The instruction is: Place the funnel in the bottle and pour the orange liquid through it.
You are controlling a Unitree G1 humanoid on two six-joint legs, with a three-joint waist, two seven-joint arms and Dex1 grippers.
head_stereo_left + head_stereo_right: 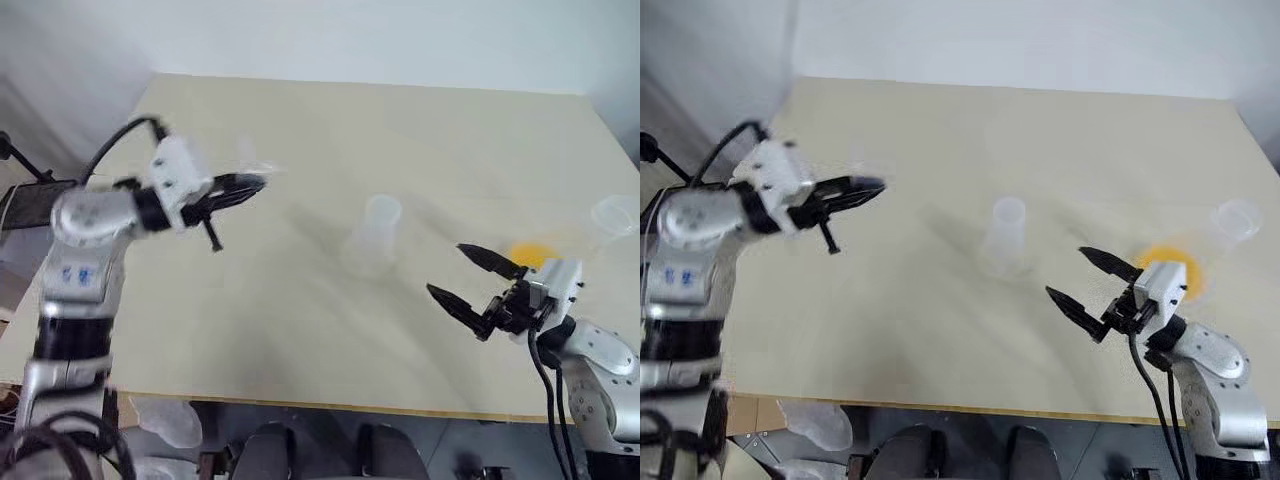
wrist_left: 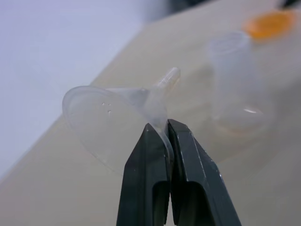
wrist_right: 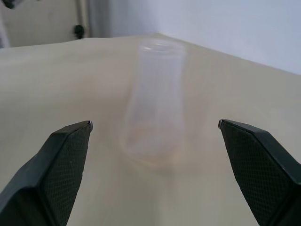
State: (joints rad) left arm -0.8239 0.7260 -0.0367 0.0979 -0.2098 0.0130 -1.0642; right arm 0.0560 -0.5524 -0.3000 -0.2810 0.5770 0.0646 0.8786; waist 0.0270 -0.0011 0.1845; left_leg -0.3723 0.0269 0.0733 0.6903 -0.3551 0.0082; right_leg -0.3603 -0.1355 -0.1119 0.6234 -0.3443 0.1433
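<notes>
The left tool (image 2: 161,129) is clamped on the rim of the clear funnel (image 2: 117,117) and holds it above the left part of the counter (image 1: 300,330). The bottle (image 1: 375,235) stands upright near the counter's middle. The right tool (image 1: 462,274) hangs spread wide with nothing in it, facing the bottle. The orange liquid (image 1: 532,254) sits just beyond the right tool.

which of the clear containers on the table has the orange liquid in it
The clear see-through flask just behind the right tool shows a bright orange pool. The clear conical bottle at mid-table shows only a faint orange tint at its bottom.
</notes>
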